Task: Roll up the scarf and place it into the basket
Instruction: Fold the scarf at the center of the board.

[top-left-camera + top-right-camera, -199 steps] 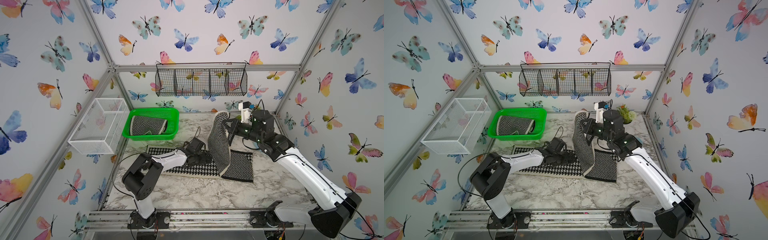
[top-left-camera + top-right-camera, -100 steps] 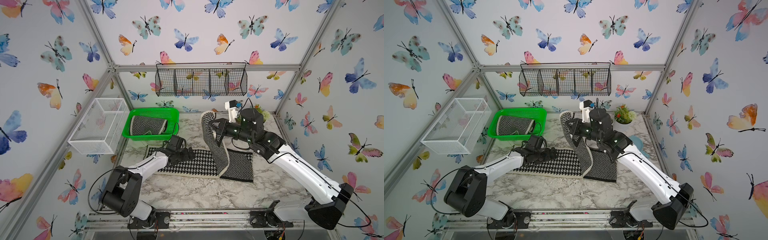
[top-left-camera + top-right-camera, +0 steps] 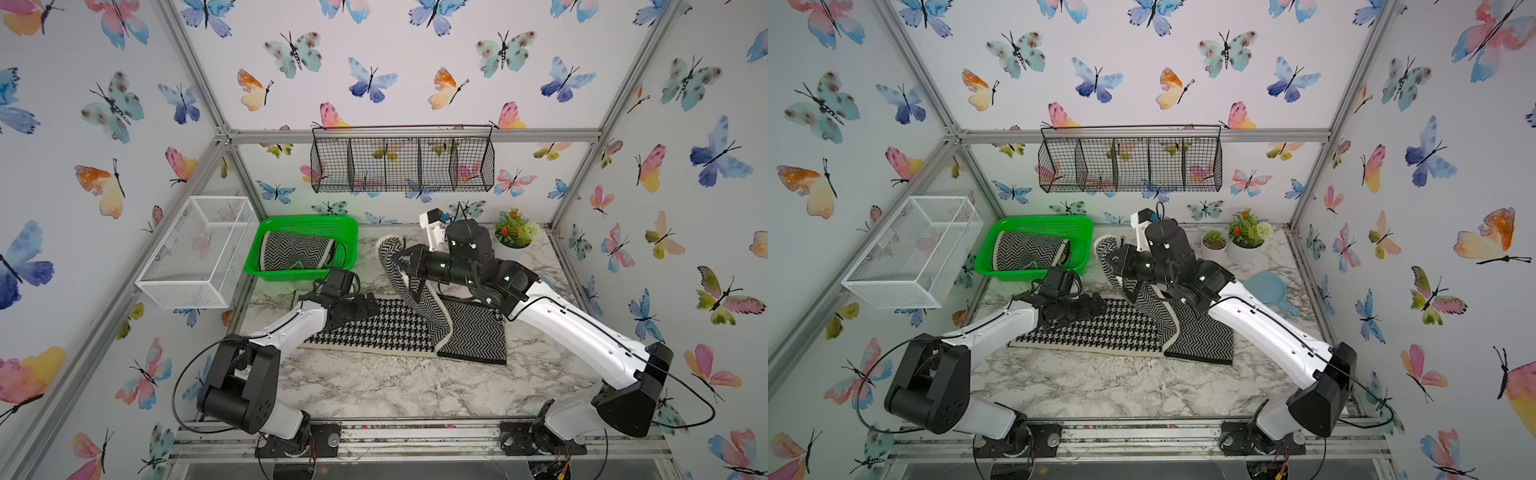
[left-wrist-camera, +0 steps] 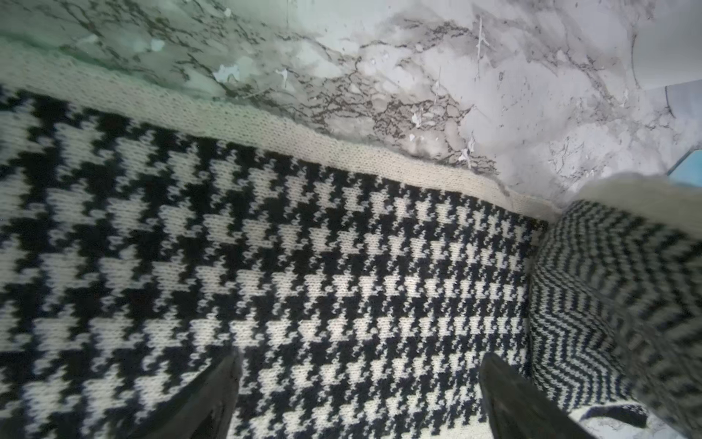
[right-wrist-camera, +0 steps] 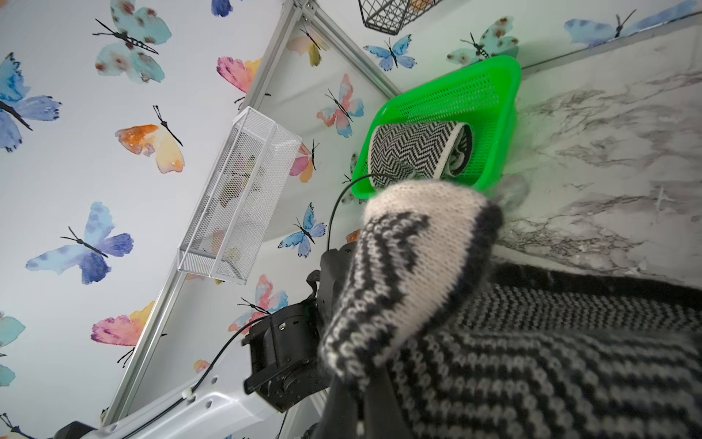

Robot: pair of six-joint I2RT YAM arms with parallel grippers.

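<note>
A bare stretch of the marble tabletop (image 3: 395, 382) is seen nearest, in front of both arm bases. Just beyond it the scarf (image 3: 386, 328) is laid with its long axis running across the tabletop from left to right, houndstooth face up.

The left jaws are held wide apart, low over the flat houndstooth part near its left end. In the left wrist view two dark fingers (image 4: 212, 403) are seen spread above the cloth, and nothing is gripped.

At the right the scarf appears doubled back, herringbone face up. Its end is lifted off the tabletop and curved over toward the left, and the right jaws are closed on that end.

The coming move is judged to turn on this: the raised end must be carried down and leftward along the long axis so that a roll is begun. The left jaws are the nearer to the flat part for pinning it.

Farther back on the left the basket (image 3: 307, 220) is set, apart from the raised end. A rolled scarf (image 3: 295, 251) already lies in it, so the room left inside is judged tight
</note>
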